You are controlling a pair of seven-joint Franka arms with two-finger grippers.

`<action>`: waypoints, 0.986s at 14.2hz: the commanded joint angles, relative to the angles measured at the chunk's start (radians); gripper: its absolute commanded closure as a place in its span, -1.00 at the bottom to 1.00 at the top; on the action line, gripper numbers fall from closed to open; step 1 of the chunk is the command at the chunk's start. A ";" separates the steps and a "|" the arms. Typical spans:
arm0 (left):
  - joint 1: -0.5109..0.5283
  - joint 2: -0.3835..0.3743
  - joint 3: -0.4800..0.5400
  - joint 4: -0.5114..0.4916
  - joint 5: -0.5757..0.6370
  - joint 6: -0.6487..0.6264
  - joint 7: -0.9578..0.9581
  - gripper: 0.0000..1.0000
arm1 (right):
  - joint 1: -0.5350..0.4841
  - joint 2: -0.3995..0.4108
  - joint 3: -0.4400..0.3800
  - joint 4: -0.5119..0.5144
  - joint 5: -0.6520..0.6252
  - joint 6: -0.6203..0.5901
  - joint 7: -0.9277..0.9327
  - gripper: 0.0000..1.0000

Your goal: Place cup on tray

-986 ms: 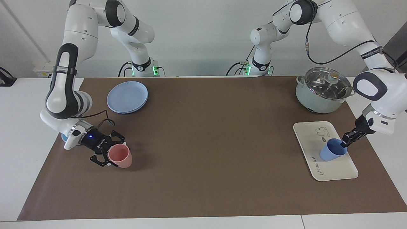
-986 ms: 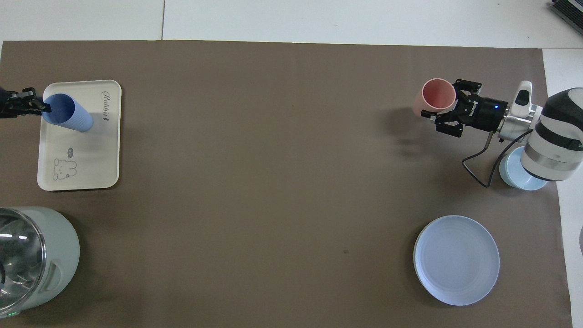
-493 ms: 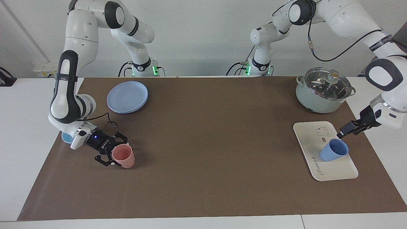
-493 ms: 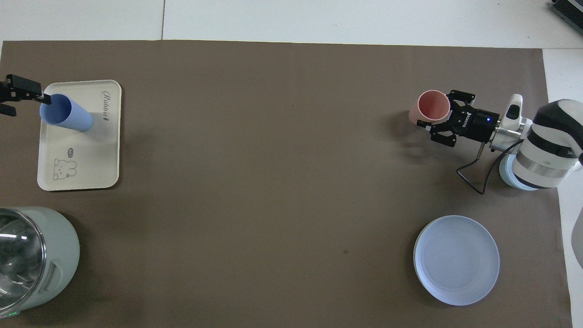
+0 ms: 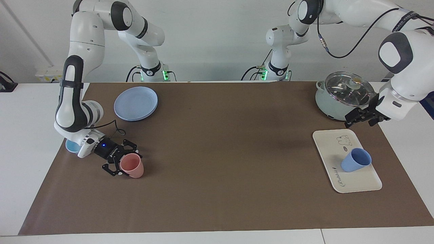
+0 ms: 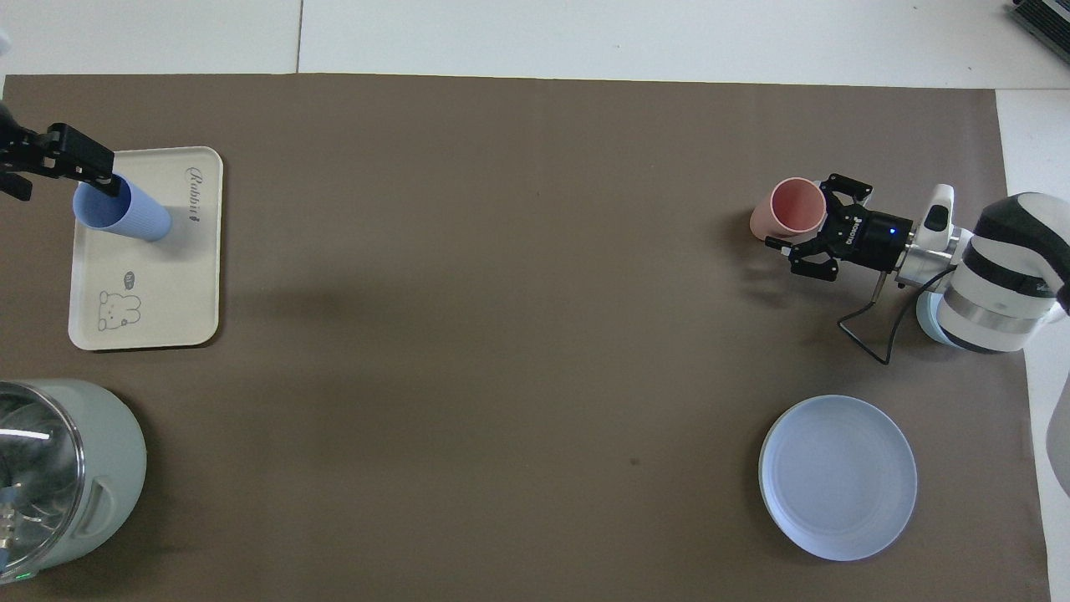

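Observation:
The periwinkle-blue cup [image 5: 356,160] stands upright on the cream tray [image 5: 356,181], on the part of the tray farther from the robots. It also shows in the overhead view [image 6: 121,213] on the tray [image 6: 159,284]. My left gripper [image 5: 360,119] is open and empty. It is raised clear of the cup and shows in the overhead view [image 6: 58,171]. My right gripper [image 5: 119,163] is low at the right arm's end of the table, open around a pink tumbler [image 5: 131,165].
A lidded pale-green pot [image 5: 344,96] stands nearer to the robots than the tray. A round blue plate [image 5: 135,103] lies at the right arm's end. A low light-blue bowl [image 5: 71,146] sits under the right arm's wrist.
My left gripper has let go of the cup, opened, and risen. The cup stays on the tray. My right gripper has lowered slightly with the pink tumbler.

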State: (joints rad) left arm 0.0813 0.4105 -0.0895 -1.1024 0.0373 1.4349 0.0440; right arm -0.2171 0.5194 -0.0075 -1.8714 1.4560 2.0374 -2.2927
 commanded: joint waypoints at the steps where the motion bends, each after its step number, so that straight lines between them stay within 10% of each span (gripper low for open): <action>1: -0.031 -0.102 0.005 -0.022 0.030 -0.031 -0.003 -1.00 | -0.021 -0.021 0.009 -0.022 0.027 -0.038 -0.034 -1.00; 8: -0.052 -0.438 -0.001 -0.469 0.010 0.076 -0.001 -1.00 | -0.022 -0.087 0.004 -0.022 0.018 -0.080 -0.018 -1.00; 14: -0.040 -0.453 0.001 -0.485 -0.034 0.079 0.007 -1.00 | -0.014 -0.275 0.001 -0.011 -0.271 -0.045 0.313 -1.00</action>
State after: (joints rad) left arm 0.0340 -0.0117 -0.0939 -1.5456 0.0206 1.4828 0.0430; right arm -0.2261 0.3452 -0.0089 -1.8610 1.2976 1.9786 -2.1266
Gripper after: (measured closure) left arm 0.000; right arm 0.000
